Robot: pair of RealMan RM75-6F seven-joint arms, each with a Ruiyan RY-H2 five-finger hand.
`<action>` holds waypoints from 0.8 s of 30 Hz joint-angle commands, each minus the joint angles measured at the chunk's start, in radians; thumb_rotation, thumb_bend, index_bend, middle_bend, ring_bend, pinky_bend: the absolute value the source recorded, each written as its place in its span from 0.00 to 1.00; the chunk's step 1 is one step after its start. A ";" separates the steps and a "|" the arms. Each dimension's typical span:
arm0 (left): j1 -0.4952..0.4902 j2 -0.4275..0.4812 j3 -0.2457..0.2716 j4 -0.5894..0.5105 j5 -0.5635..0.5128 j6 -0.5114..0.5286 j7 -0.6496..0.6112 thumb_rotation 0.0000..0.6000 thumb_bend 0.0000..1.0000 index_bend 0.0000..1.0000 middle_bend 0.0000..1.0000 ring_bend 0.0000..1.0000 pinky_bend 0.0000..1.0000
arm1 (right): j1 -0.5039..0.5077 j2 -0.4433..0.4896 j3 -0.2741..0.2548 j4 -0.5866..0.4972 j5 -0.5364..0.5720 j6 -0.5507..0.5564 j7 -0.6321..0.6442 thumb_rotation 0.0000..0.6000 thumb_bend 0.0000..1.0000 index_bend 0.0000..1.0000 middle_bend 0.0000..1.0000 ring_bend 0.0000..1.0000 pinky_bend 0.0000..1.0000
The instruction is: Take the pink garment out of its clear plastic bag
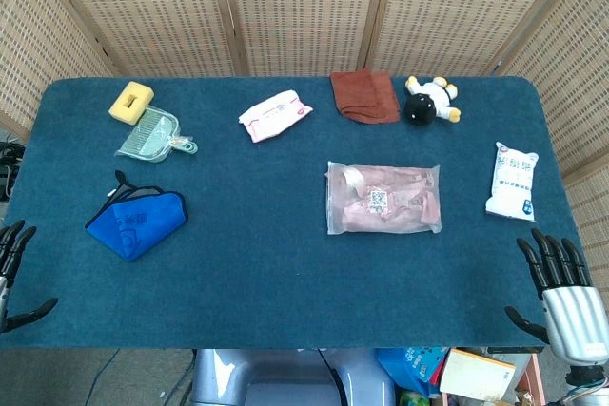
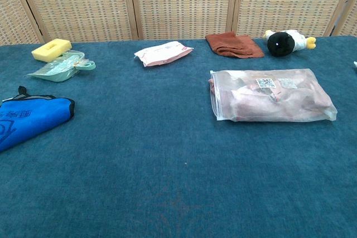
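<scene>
The clear plastic bag [image 1: 383, 198] [image 2: 271, 95] lies flat on the blue table, right of centre, with the folded pink garment [image 1: 400, 206] [image 2: 279, 101] inside it and a small label with a square code on top. My left hand [image 1: 13, 268] hovers at the table's near left corner, fingers spread, holding nothing. Over at the near right corner is my right hand [image 1: 561, 287], fingers apart and empty. Both hands are far from the bag. The chest view shows neither hand.
Along the far side lie a yellow sponge [image 1: 131, 100], a green dustpan [image 1: 150, 136], a pink wipes pack [image 1: 274, 115], a brown cloth [image 1: 364, 95] and a black-and-white plush toy [image 1: 430, 100]. A blue pouch [image 1: 137, 221] sits left; a white packet [image 1: 511, 181] right.
</scene>
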 commanded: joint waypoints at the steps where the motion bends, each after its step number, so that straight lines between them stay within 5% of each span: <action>1: 0.001 -0.004 0.000 0.001 0.000 0.001 0.009 1.00 0.04 0.00 0.00 0.00 0.00 | 0.000 0.001 0.000 0.001 -0.001 0.001 0.002 1.00 0.00 0.00 0.00 0.00 0.00; 13: -0.006 -0.028 -0.019 0.018 -0.020 -0.001 0.028 1.00 0.04 0.00 0.00 0.00 0.00 | 0.065 -0.010 0.019 -0.004 0.004 -0.092 0.000 1.00 0.00 0.00 0.00 0.00 0.00; 24: -0.038 -0.079 -0.053 0.052 -0.073 -0.049 0.075 1.00 0.04 0.00 0.00 0.00 0.00 | 0.408 -0.080 0.156 0.018 0.170 -0.565 0.006 1.00 0.00 0.00 0.00 0.00 0.00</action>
